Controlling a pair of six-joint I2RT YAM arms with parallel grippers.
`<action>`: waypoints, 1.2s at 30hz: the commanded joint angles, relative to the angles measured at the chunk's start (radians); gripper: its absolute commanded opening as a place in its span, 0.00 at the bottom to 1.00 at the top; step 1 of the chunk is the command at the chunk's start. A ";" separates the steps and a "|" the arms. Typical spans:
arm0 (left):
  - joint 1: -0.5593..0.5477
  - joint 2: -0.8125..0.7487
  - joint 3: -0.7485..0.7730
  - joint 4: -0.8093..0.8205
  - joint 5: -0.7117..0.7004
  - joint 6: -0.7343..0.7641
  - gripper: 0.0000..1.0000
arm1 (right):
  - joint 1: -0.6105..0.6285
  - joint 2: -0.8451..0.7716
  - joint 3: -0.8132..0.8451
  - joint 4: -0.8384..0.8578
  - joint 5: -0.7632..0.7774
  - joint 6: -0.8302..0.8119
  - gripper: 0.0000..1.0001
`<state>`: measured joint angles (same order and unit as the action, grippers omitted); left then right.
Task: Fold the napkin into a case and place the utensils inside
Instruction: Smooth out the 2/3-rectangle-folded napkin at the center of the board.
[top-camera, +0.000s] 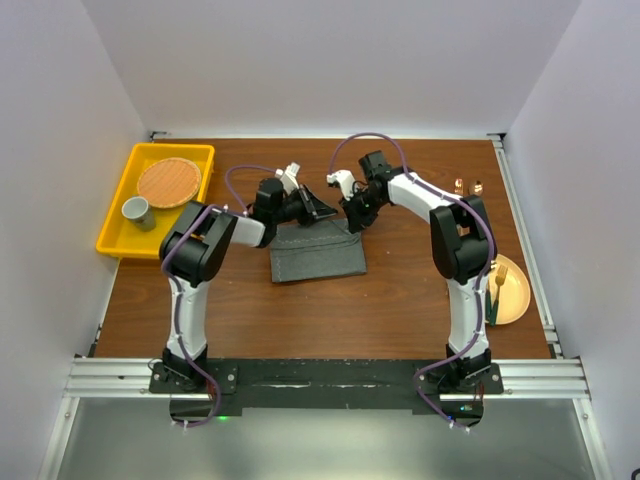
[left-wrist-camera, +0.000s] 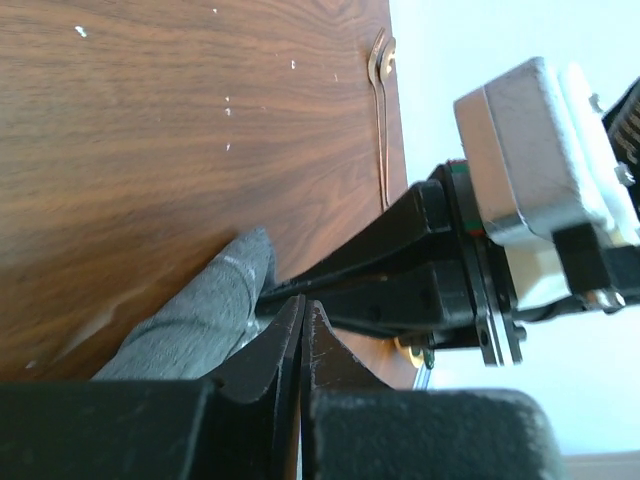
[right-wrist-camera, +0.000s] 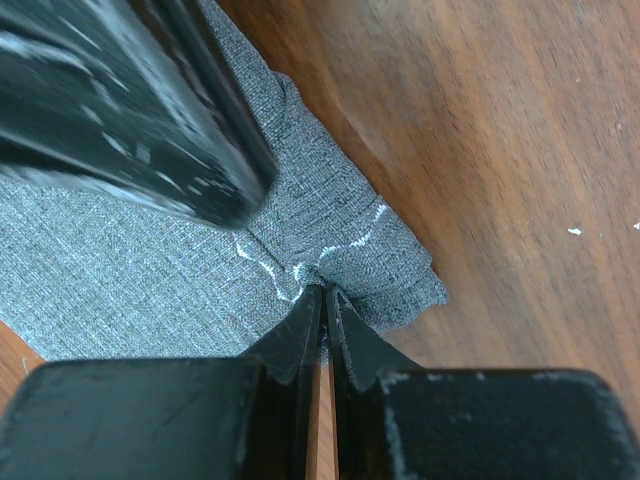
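napkin (top-camera: 318, 255) lies folded, dark grey, in the middle of the frame on the wooden table (top-camera: 300, 320). right gripper (right-wrist-camera: 322, 290) is closed and pinches its gathered hem at the far edge. left gripper (left-wrist-camera: 302, 305) is closed too, with its tips in the air above the cloth; it pinches nothing. utensils (top-camera: 468, 186) lie at the upper right, well apart.
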<state>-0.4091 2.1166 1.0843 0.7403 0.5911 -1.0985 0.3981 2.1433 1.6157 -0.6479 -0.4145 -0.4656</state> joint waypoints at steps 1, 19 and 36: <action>-0.019 0.034 0.039 0.053 -0.039 -0.018 0.03 | -0.001 -0.011 -0.033 0.031 0.008 0.030 0.06; -0.020 0.141 -0.038 -0.099 -0.099 0.114 0.00 | -0.100 -0.062 0.190 -0.226 -0.131 0.199 0.39; -0.016 0.155 -0.018 -0.148 -0.093 0.170 0.00 | -0.111 0.033 0.040 0.085 -0.383 0.618 0.33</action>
<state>-0.4343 2.2330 1.0904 0.7433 0.5507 -1.0042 0.2909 2.1571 1.7367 -0.6090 -0.7708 0.0887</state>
